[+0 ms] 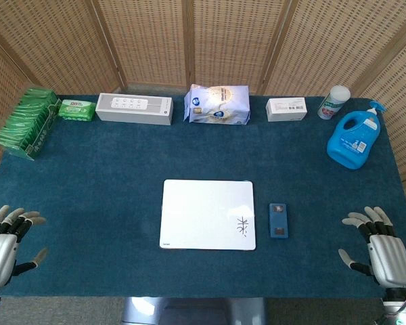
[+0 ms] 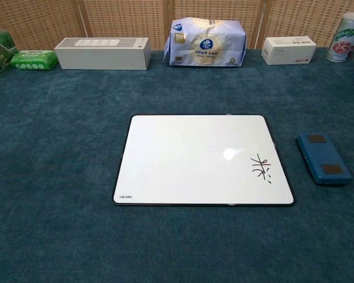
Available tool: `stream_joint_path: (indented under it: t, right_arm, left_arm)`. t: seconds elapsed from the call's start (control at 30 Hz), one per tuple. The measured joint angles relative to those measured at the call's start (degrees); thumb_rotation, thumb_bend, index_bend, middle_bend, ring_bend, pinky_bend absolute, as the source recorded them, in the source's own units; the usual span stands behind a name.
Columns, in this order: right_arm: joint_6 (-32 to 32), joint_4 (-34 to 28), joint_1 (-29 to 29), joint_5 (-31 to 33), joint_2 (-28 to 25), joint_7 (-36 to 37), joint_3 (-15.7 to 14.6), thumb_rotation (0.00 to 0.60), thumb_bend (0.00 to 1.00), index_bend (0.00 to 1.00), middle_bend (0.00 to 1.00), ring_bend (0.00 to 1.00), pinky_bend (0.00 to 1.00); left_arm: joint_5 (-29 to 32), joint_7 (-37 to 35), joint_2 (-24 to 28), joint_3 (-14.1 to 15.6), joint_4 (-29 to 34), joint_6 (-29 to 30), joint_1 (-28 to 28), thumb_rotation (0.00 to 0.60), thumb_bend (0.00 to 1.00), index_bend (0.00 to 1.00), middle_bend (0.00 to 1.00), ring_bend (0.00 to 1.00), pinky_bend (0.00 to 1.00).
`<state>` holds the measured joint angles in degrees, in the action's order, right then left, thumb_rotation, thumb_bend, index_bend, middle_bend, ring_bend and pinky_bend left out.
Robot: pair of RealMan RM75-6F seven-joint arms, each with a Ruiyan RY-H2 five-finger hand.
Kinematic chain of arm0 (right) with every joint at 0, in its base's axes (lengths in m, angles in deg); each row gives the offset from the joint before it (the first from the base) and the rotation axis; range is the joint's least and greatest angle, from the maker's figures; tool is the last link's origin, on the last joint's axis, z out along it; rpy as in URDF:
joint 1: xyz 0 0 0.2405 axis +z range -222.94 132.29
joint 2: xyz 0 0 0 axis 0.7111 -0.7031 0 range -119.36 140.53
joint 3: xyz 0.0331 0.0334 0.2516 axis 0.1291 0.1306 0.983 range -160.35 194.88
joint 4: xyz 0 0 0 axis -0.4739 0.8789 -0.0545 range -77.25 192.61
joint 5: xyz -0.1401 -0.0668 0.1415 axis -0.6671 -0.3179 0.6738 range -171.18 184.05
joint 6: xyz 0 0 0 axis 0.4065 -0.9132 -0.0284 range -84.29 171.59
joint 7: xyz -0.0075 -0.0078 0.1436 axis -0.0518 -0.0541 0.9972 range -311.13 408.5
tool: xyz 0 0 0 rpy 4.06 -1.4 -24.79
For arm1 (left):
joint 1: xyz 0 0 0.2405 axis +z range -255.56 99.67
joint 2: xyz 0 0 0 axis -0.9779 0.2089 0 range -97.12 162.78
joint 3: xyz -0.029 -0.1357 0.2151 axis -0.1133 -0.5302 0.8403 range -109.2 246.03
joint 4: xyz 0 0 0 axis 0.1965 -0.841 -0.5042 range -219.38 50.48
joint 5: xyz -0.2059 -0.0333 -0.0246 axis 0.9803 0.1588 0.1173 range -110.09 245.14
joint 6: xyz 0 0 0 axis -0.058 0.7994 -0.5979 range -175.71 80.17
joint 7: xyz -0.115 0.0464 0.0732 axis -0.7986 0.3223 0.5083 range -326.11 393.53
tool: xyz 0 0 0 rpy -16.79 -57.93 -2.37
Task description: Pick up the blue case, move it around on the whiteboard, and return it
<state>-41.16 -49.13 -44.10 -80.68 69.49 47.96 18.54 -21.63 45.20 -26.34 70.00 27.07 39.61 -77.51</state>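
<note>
a: blue-covered counter (image 1: 108, 176), wicker screens behind. where's the blue case (image 1: 278, 220)?

b: flat, just right of the whiteboard (image 1: 208, 214), seemingly not touching.

a: robot hands?

b: left robot hand (image 1: 5, 244), right robot hand (image 1: 379, 247): near corners, fingers spread, holding nothing.

Woven rattan screens (image 1: 223, 40) in wooden frames stand behind a tabletop (image 1: 108, 169) covered in dark teal cloth, evenly lit.

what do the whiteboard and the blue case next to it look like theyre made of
Whiteboard: smooth glossy coated surface, judging by the bright light glare on it, with a thin dark edge.
Blue case: likely matte hard plastic, with two darker patches on top that look fuzzy, possibly felt; hard to confirm.
</note>
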Motion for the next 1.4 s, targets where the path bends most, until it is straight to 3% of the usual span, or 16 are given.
stream_joint_path:
  t: [0.4,0.87,1.13,1.4]
  right_arm:
    - [-0.5,0.0,-0.5,-0.8,-0.5,0.2,-0.6,0.600,0.24,0.30,0.26,0.06,0.00]
    - [5.9,0.6,4.0,-1.6,-0.9,-2.6,-0.1,0.600,0.17,0.29,0.26,0.06,0.03]
    - [9.1,5.4,7.5,-1.4,3.9,-3.8,1.2,0.600,0.02,0.25,0.23,0.04,0.04]
    - [15.4,7.3,11.3,-0.5,7.3,-7.4,1.2,0.600,0.01,0.26,0.18,0.00,0.02]
  left_arm:
    - [-0.8,-0.2,0.0,0.0,0.2,0.3,-0.1,0.600,0.32,0.31,0.28,0.17,0.06]
    - [-0.7,0.0,1.9,-1.0,1.7,-1.4,-1.8,0.600,0.32,0.32,0.28,0.17,0.07]
    - [0.0,0.3,2.6,-1.3,2.0,-2.5,-2.7,0.600,0.32,0.32,0.28,0.17,0.07]
    - [0.2,1.0,2.8,-1.4,2.8,-3.3,-3.4,0.600,0.32,0.32,0.28,0.18,0.07]
